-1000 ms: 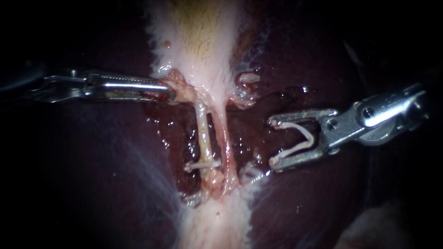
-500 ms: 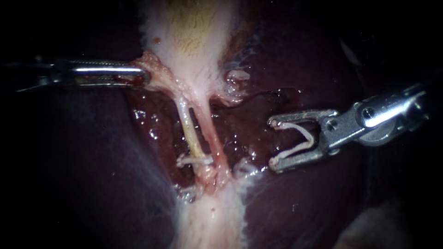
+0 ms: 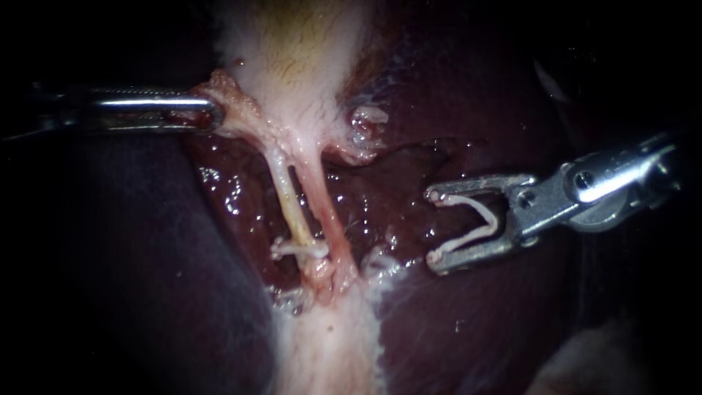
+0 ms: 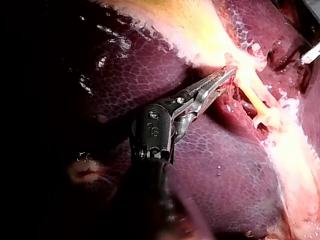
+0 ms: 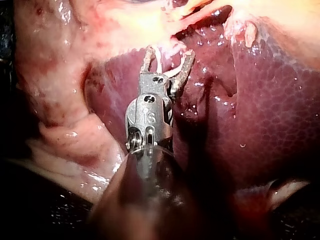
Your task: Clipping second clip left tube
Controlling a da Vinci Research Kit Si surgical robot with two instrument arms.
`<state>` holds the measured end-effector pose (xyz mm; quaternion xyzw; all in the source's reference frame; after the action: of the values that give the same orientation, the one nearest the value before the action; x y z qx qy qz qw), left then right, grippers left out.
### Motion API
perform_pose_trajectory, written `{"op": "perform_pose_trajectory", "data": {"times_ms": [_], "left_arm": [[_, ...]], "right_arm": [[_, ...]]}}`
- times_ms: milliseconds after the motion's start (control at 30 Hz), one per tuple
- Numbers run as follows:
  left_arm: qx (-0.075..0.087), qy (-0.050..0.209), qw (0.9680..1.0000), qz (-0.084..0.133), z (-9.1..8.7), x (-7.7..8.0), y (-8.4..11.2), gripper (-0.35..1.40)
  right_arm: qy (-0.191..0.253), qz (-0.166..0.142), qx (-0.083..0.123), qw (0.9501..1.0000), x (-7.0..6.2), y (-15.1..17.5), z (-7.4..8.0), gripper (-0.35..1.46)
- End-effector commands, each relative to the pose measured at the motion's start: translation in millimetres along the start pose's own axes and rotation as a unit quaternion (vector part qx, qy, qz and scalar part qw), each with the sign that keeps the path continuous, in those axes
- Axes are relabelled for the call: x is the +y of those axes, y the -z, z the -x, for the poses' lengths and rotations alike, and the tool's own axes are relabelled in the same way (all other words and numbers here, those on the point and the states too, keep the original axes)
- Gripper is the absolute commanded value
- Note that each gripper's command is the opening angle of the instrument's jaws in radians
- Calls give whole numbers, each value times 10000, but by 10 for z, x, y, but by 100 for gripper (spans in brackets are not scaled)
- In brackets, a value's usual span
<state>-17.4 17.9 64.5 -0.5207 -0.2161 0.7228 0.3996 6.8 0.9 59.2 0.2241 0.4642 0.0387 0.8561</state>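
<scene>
Left tube [image 3: 291, 203] runs near-far, well left of my right instrument [image 3: 433, 227], whose jaws hold a clip [image 3: 479, 219]. Right tube [image 3: 323, 212] lies between. My left instrument [image 3: 208, 115] grips gallbladder tissue [image 3: 235, 99].

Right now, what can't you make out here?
Endoscope view: left instrument tips, buried in gripped gallbladder tissue.
Endoscope view: lower end of the left tube, lost in ragged tissue past its clip.
Right wrist view: shaft of the right instrument holding an open clip, blurred near the camera.

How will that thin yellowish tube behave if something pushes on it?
Probably floppy: the thin pale yellow tube looks taut only because the left instrument grips pink tissue above it. Likely slippery, as the dark wet liver around it glistens.
</scene>
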Motion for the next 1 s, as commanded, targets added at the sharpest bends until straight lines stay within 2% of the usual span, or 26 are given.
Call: {"op": "perform_pose_trajectory", "data": {"times_ms": [33, 400, 1000], "left_arm": [[-2, -4, 10000, -9, 1, 0, -1, -35], [-1, -4, 10000, -12, 1, 0, -2, -35], [2, -4, 10000, -21, 1, 2, -3, -35]], "right_arm": [[-101, 5, 4, 9999, -1, -3, -2, 50], [-408, 39, 20, 9992, -10, -32, -30, 49], [-757, -70, 41, 9971, -4, -92, -44, 50]]}}
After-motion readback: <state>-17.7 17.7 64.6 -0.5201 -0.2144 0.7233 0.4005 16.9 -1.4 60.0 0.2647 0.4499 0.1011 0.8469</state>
